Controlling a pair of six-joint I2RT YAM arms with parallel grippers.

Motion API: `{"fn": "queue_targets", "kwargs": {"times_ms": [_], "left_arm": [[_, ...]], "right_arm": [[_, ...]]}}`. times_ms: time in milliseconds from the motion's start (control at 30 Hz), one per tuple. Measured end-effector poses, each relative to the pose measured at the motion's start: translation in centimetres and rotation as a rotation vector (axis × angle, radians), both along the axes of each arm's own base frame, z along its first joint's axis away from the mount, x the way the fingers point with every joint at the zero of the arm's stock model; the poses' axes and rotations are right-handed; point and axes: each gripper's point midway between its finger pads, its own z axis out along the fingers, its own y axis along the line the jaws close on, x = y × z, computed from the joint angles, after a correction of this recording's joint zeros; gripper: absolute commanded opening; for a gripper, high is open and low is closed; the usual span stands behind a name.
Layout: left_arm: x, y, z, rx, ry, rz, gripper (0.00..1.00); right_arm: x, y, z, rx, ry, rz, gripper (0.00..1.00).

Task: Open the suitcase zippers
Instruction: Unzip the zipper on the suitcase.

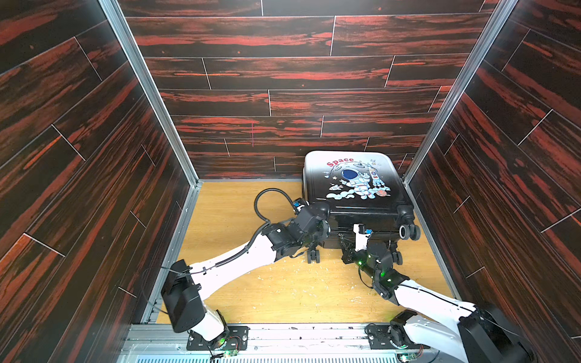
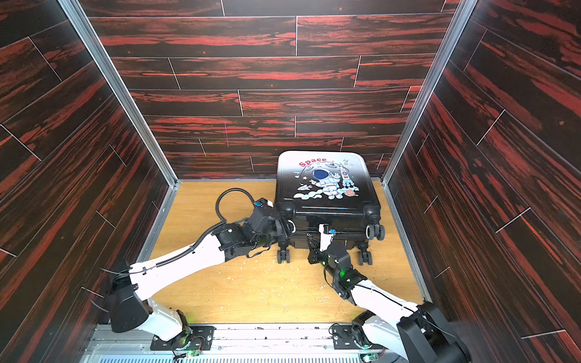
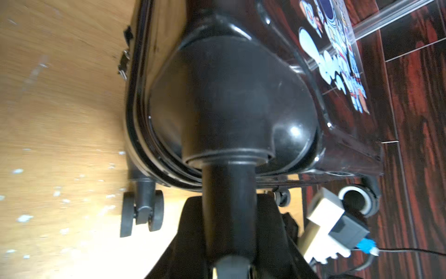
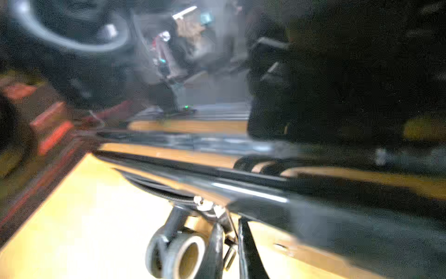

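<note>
Suitcase [image 1: 361, 209] lies print-up in the far right corner, wheels toward the arms, in both top views. Left wrist: my left gripper [image 3: 229, 212] clamps a wheel post [image 3: 229, 183]. Right wrist, blurred: right gripper [image 4: 229, 232] jaws slightly apart at the zippers [image 4: 156, 187].

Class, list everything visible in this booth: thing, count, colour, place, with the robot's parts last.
suitcase: one, black fading to white, astronaut print; flat on the floor, far right.
wheels: four twin, black; suitcase's near end.
zipper: one, dark; round the suitcase seam.
pull tabs: two seen, silvery; on the zipper.
floor: one, light wood, white-flecked.
walls: three, dark red wood pattern; around the floor.
arms: two, white and black; from the near rail.
left hand: one, black; closed on one wheel's stem.
right hand: one, black, slightly open; at the zipper, near end.
</note>
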Motion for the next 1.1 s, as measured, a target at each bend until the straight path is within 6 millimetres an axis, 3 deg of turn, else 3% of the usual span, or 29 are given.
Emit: {"fn": "queue_targets", "kwargs": {"times_ms": [333,567,833,1100], "left_arm": [[-0.7,5.7,0.3,0.027,-0.054,0.077,0.0],[-0.1,10.2,1.8,0.044,-0.083,0.185,0.0],[-0.5,11.4,1.9,0.065,-0.063,0.203,0.0],[0.7,12.5,4.1,0.038,-0.089,0.243,0.0]], "right_arm": [[-1.4,-3.1,0.2,-0.186,-0.012,-0.071,0.0],[-0.9,-7.2,1.4,-0.315,-0.162,-0.237,0.0],[-1.1,-8.1,2.4,-0.423,-0.372,-0.243,0.0],[-0.3,-7.9,4.7,-0.481,-0.527,-0.268,0.0]]}}
